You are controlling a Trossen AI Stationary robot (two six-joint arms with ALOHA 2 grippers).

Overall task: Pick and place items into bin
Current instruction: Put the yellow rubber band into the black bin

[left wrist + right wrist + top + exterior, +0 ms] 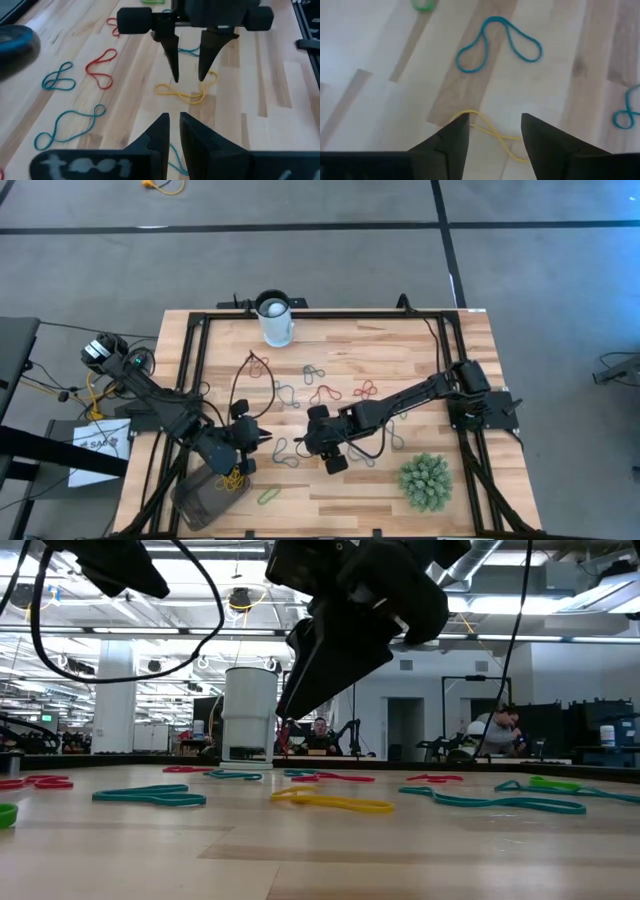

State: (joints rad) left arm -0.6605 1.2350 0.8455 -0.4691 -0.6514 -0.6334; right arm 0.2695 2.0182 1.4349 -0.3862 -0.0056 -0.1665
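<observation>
Right pincer [490, 131] spread, fingertips straddling yellow band [186, 92] lying flat on tabletop [480, 360], near centre. Left pincer [171, 126] pressed nearly together, gripping nothing visible, facing right pincer across same yellow band, close beside bin [205, 498] at tabletop's front-left corner. Yellow bands [234, 478] already in bin. Teal, red, green bands scattered over tabletop.

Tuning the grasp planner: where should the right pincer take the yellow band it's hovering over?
Come straight down with the open right pincer and pinch the yellow band across its narrow middle. It lies flat on the wooden table, a long thin loop, so both strands run close together there; probably no side approach would get under it.
</observation>
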